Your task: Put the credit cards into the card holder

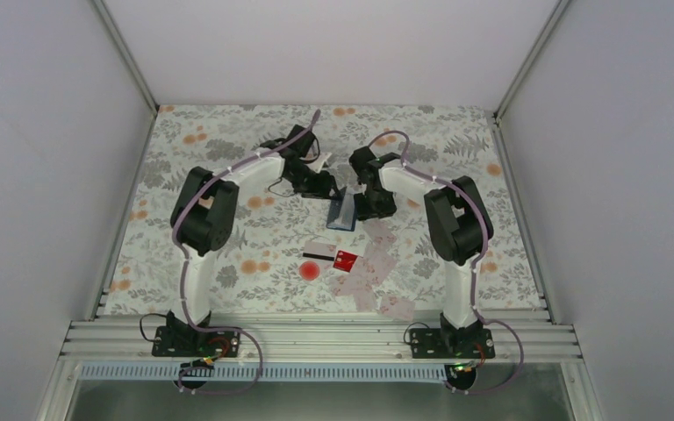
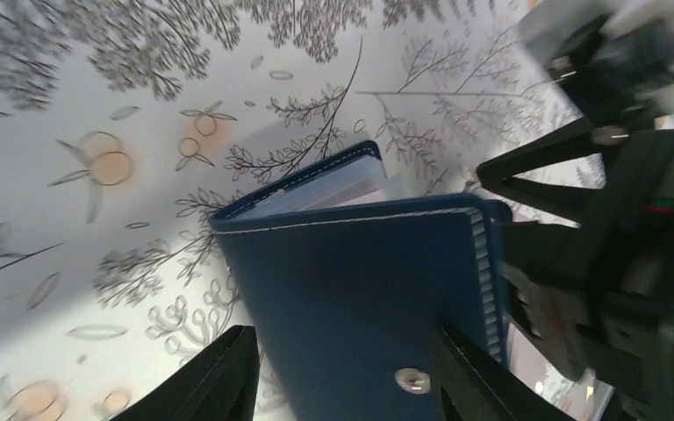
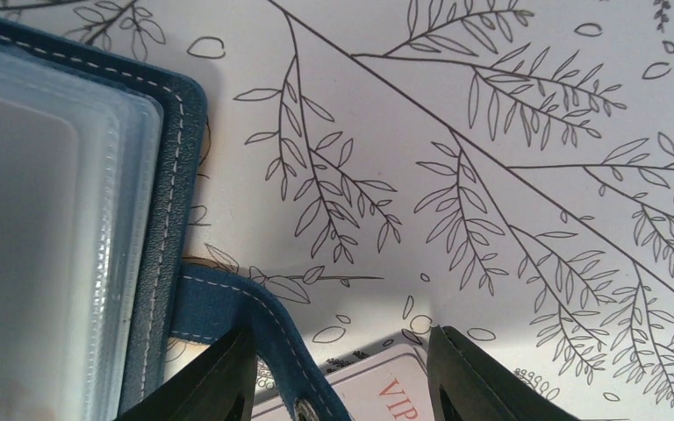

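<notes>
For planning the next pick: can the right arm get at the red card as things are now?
Probably yes. The red card lies uncovered, a little nearer the bases than the right pincer, and no arm crosses above it.

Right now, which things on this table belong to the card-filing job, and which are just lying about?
Job: dark navy stitched booklet card holder; white black-striped card; small red card; pale pink plastic cards.
Just there: floral-printed table cover.
</notes>
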`<action>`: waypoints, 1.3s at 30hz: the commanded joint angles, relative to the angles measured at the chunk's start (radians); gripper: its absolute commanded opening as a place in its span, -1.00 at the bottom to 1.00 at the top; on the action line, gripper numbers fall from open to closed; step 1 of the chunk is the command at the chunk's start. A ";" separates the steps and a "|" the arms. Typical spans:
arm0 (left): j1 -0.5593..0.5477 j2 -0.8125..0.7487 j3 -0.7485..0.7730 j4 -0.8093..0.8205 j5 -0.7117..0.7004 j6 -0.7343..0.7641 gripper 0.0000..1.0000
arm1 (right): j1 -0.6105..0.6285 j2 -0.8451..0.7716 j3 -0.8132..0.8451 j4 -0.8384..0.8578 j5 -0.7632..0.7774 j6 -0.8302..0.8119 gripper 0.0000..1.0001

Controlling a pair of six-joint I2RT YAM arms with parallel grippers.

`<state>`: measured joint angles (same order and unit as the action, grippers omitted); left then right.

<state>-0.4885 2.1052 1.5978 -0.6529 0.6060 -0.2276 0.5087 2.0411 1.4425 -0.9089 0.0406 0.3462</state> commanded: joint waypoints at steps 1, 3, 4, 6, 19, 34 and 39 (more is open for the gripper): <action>-0.028 0.078 0.039 0.012 0.036 0.002 0.01 | -0.011 0.047 0.013 0.041 -0.024 0.000 0.01; -0.040 0.097 0.058 0.005 0.041 0.006 0.00 | -0.014 0.036 0.038 0.022 -0.038 0.002 0.01; -0.045 0.106 0.067 0.000 0.038 0.009 0.01 | -0.015 0.031 0.056 0.008 -0.047 0.002 0.00; -0.052 0.125 0.083 -0.018 0.020 0.013 0.01 | -0.017 0.011 0.094 -0.017 -0.073 0.004 0.00; -0.075 0.205 0.151 -0.133 -0.142 0.056 0.00 | -0.109 -0.244 0.097 -0.119 -0.121 0.046 0.03; -0.168 0.255 0.247 -0.257 -0.446 0.042 0.00 | -0.139 -0.178 -0.146 0.138 -0.231 0.092 -0.19; -0.176 0.242 0.241 -0.248 -0.438 0.031 0.00 | -0.130 -0.135 -0.127 0.176 -0.283 0.078 -0.22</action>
<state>-0.6533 2.3123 1.8606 -0.8516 0.2485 -0.1909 0.3687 1.8824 1.2930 -0.8040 -0.1776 0.4328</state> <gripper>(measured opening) 0.500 0.392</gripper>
